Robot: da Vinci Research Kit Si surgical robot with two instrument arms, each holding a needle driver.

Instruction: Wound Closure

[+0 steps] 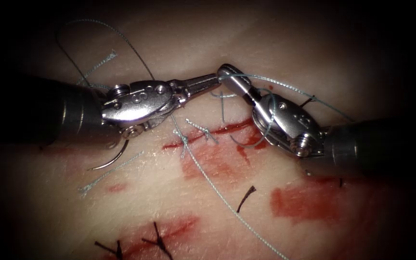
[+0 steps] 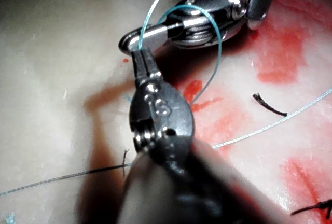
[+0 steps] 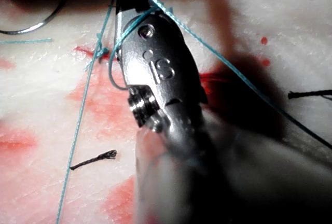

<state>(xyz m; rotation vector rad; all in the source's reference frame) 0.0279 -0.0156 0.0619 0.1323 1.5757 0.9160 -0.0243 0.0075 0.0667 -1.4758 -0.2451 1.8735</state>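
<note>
My left tool (image 1: 212,79) comes in from the left, and its jaws (image 2: 142,58) are shut on the pale blue thread (image 1: 290,89) right at the tip of the right tool. The right tool (image 1: 228,73) reaches up and left over the cut (image 1: 227,130). Its jaws are shut with nothing visibly between them, and the thread is wound in a loop around them (image 2: 215,37). The curved needle (image 1: 110,161) lies free on the tissue left of the cut, below my left tool, held by neither tool. A tied stitch (image 1: 184,138) sits on the cut's left end.
Short cut thread ends (image 1: 109,173) lie near the needle. A long strand (image 1: 237,212) runs from the stitch toward the lower right. Black thread pieces (image 1: 246,191) and dark stitches (image 1: 157,238) lie below, among patches of red fluid (image 1: 309,200).
</note>
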